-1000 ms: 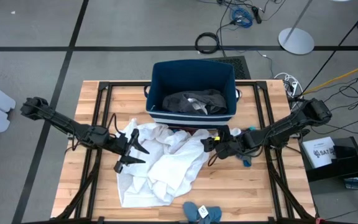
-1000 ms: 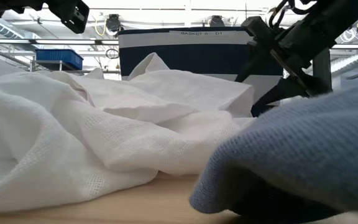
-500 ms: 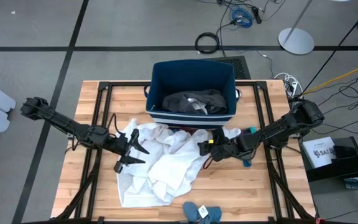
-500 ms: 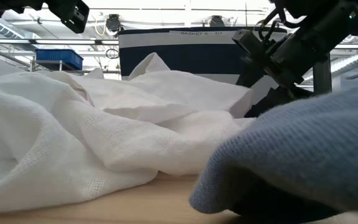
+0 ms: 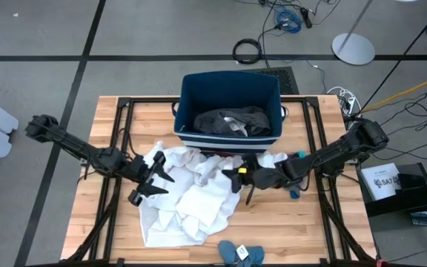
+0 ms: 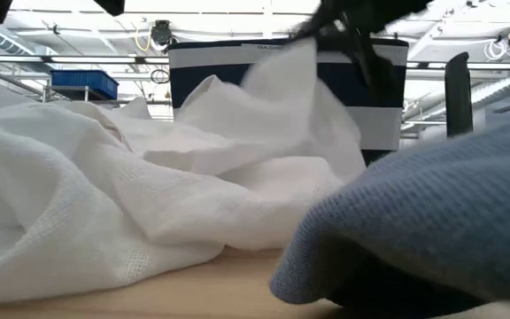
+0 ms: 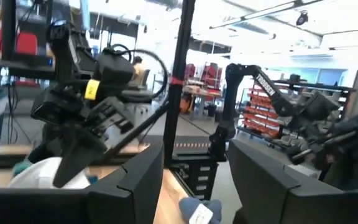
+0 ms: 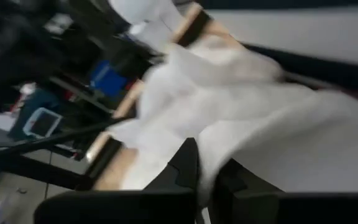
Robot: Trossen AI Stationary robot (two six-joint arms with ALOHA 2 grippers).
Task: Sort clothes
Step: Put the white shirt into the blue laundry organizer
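The large white garment [image 5: 191, 194] lies crumpled on the wooden table in front of the navy bin [image 5: 230, 141]. A dark grey garment [image 5: 232, 121] lies inside the bin. My right gripper [image 5: 228, 173] is shut on the white garment near its middle-right part. My left gripper [image 5: 148, 182] stands part open high above the garment's left part; in the left wrist view its fingers [image 7: 132, 186] have nothing between them. A pair of blue socks [image 5: 241, 253] lies at the table's near edge. A teal sock [image 5: 295, 193] lies under my right arm. My right gripper pinches a fold of the white garment [image 8: 209, 155] between its two fingers, coming about level from the table's right side. The pinched part is pulled up into a peak [image 6: 297, 69] in front of the bin. The rest of the garment stays heaped on the table.
The bin [image 6: 282, 80] stands at the table's far middle, close behind the held fold. A blue-grey sock [image 6: 432, 221] fills the near right of the low view. Bare wood [image 5: 288, 230] shows at the near right and along the table's left side.
My right gripper has gone toward the table's left, onto the white garment, and has shut on it. The pinched fold has risen into a peak before the bin, while the rest of the garment stays heaped on the table.
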